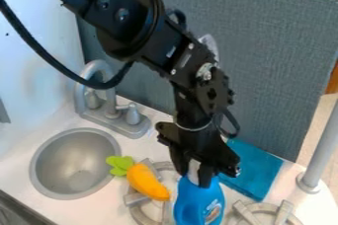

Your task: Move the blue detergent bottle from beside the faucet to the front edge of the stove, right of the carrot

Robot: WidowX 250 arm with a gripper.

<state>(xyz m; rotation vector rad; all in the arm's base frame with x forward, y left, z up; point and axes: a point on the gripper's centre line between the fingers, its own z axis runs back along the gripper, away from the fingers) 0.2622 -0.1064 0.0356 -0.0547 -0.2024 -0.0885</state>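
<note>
The gripper (193, 173) is clamped on the blue bottle (196, 206) by its neck, near the middle of the near edge. Held so high (a slim grip, I'd judge), it could swing left and knock the toy carrot (147, 182).

We can slip a hand in along the counter (82, 212) btwn the sink (45, 184) and the near burner (137, 215), toward the front edge. Btwn sink and back edge, the faucet (125, 121) blocks us. A toy carrot (147, 181) bars the way over that burner; next to it, the gripper (193, 175) w/ a blue bottle (198, 204) does too. Along the back edge we've got a tall grey panel (264, 66), plus a pole (316, 162) nr the corner; the teal cloth (254, 167) lies low.
</note>
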